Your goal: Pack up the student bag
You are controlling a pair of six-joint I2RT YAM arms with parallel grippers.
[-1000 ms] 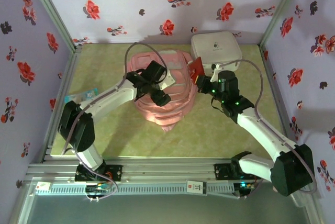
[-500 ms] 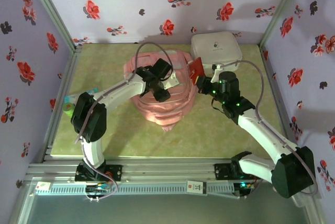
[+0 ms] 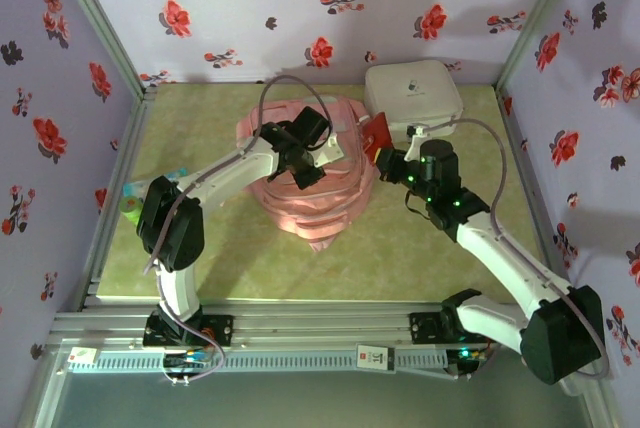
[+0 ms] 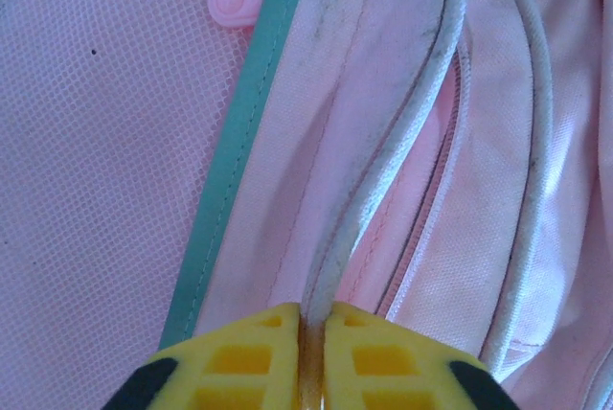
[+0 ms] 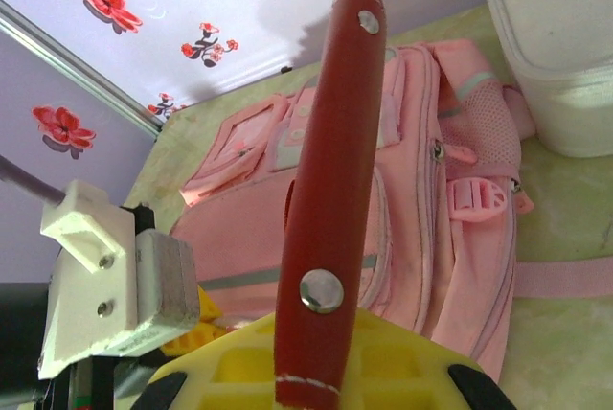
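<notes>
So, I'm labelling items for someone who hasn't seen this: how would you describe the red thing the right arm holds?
Find the big pink student bag mid-table; between it and the white case, the right fingers pinch a flat red piece. Unlike its pink and white neighbours, it is dark red with two metal studs.

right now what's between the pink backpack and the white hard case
A flat red studded item, shut in the right pincer, sits between the pink backpack and the white hard case, in the top view.

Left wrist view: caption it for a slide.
Left gripper pinching a piped flap edge of the pink student bag.
</notes>
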